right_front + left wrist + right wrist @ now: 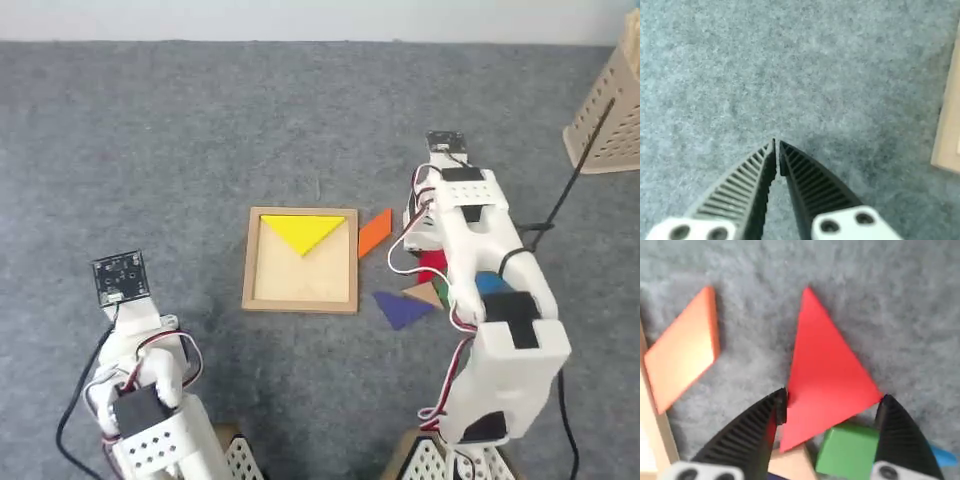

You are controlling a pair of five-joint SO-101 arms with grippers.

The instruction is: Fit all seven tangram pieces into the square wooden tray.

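White right arm (505, 330) nearest in high view, over loose pieces; purple triangle (402, 309) beside it. Orange parallelogram (374, 232) just beside square wooden tray (250, 275); yellow triangle (300, 232) inside tray, along far edge.

Left wrist view: left tool (777, 145) closed, holding nothing, above grey carpeted tabletop (790, 60).

Right wrist view: right tool (833, 400) wide open, straddling red triangle (825, 365); green block (847, 452) just beside red triangle.

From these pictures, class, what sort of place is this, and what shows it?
Likely a robotics lab or demo bench: a left arm and right arm over grey carpet, with a wooden tray holding a yellow triangle.
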